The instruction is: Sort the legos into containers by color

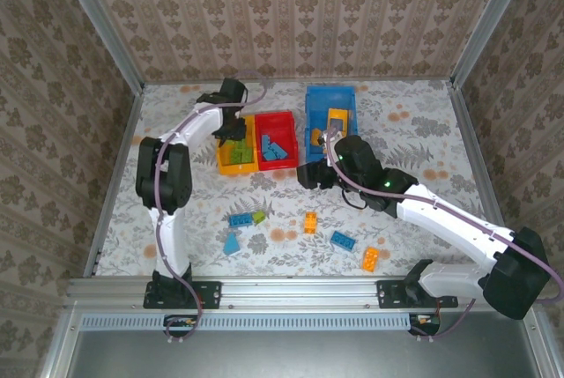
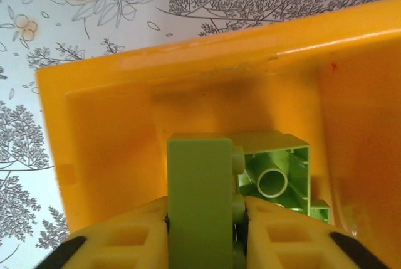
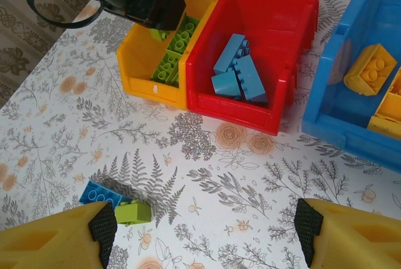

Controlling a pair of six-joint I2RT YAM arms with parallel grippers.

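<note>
The left arm [image 1: 189, 127] is stretching out with its wrist bent down over the yellow bin [image 2: 125, 93]; the left gripper [image 2: 205, 222] is dipping inside it, pinching a green brick [image 2: 199, 181] from both sides; a second green brick [image 2: 279, 175] is lying in the bin, partly hidden behind the first; the right gripper [image 3: 205, 224] is hovering well above the table, near the blue bin, jaws spread wide and holding nothing; the blue bin [image 3: 341, 93], past the red bin [image 3: 263, 12] from the yellow one, is being cut off at the frame edge

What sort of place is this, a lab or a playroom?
Probably a robot test booth: a flowery table walled by patterned panels, a left arm and right arm bolted to a metal rail.
</note>
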